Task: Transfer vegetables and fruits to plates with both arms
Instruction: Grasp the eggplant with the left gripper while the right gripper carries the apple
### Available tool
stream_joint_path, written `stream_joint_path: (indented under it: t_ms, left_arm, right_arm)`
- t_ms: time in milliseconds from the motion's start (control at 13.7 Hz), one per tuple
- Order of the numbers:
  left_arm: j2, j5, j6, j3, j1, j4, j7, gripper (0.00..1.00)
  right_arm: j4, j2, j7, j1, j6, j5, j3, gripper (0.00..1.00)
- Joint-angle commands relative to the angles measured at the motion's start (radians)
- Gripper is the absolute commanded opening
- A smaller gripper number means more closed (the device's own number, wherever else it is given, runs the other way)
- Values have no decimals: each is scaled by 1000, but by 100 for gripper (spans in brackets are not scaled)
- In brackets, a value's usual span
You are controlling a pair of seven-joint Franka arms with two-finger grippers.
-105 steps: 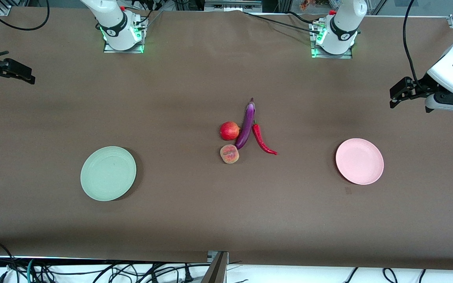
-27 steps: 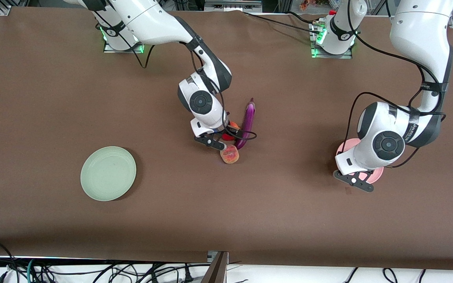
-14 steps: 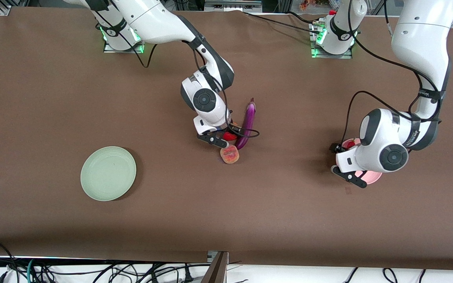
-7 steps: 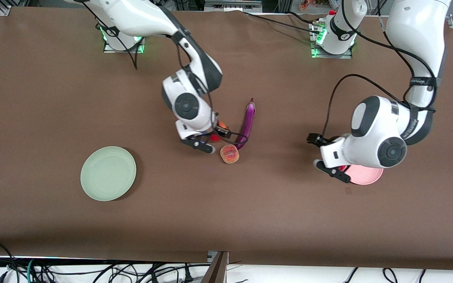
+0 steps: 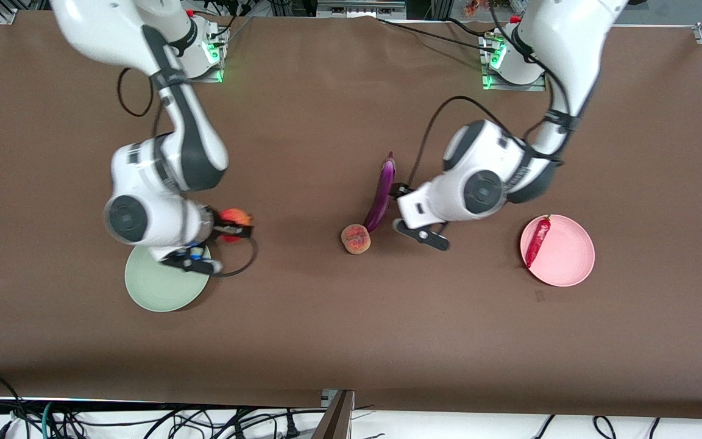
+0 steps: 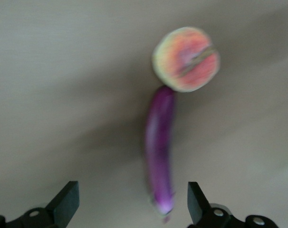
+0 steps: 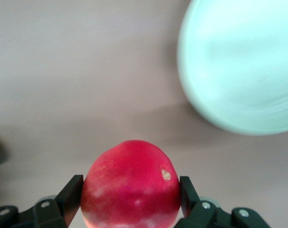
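Landmark: the peach (image 5: 356,238), lying near the table's middle; every place below is told from it
Eggplant (image 5: 381,195): on the cloth, its blunt end touching or just beside the peach, its body running away from the front camera
Chili pepper (image 5: 537,234): already lying on the pink plate (image 5: 564,262), well apart from the peach toward the left arm's end of the table
Apple (image 7: 131,185): off the table, clamped between the fingers of the right gripper (image 5: 214,242) (the wrist view shows a pad on each flank); it hangs over bare cloth just beside the green plate (image 5: 156,292), well apart from the peach toward the right arm's end
Left gripper (image 5: 414,214): fingers spread wide and holding nothing; it hangs over the eggplant, near the peach, with the purple body lying between the two fingers in its wrist view
Done so far: one of four items is plated, the chili; the apple is in the air and, by my reading, close to its plate
Left to do: set the apple on the green plate; lift the eggplant and the peach, both untouched on the cloth
Step in hand: I judge the left arm is lining up on the eggplant, probably bound for the pink plate; the peach likely falls to the right arm after it lets go
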Motion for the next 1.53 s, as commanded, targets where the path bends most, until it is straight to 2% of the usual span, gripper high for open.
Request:
stream_joint_path:
  t_ms: [0, 73, 219, 511, 584, 657, 730, 803, 1094, 1167, 1240, 1386, 1459]
  left_arm:
    - [3, 57, 159, 16, -82, -104, -117, 100]
    - [0, 106, 236, 11, -90, -156, -156, 100]
    - [18, 128, 363, 13, -126, -210, -172, 100]
    - [66, 140, 399, 16, -142, -216, -170, 100]
    - [63, 160, 399, 16, -139, -215, -165, 88]
    - [65, 178, 399, 13, -137, -212, -164, 54]
    - [71, 180, 399, 13, -139, -210, -164, 9]
    - [69, 180, 398, 13, -139, -212, -165, 1]
    - [11, 180, 363, 16, -130, -210, -175, 0]
    - [-39, 180, 261, 20, -127, -198, -181, 0]
    - [-87, 180, 131, 26, -113, -175, -181, 0]
    - [-153, 182, -142, 29, -78, -140, -178, 0]
    - [-194, 186, -267, 32, -49, -124, -170, 0]
  right_arm:
    - [-7, 16, -128, -84, -8, -66, 4, 23]
    - [-7, 33, -150, -103, 1, -112, 4, 23]
    - [-10, 64, -156, -128, 51, -154, 4, 23]
    - [-12, 107, -272, -203, 137, -153, 4, 23]
    - [-12, 113, -297, -212, 168, -154, 4, 23]
    - [-12, 118, -317, -217, 195, -156, 4, 24]
    - [-12, 121, -338, -221, 208, -157, 4, 24]
    - [-12, 121, -361, -227, 211, -157, 4, 24]
    - [-15, 136, -428, -247, 260, -159, 4, 24]
    - [-18, 139, -434, -249, 274, -159, 4, 26]
    - [-18, 142, -432, -249, 276, -160, 4, 37]
    - [-18, 153, -434, -250, 286, -160, 4, 84]
    - [-16, 151, -434, -250, 291, -160, 4, 100]
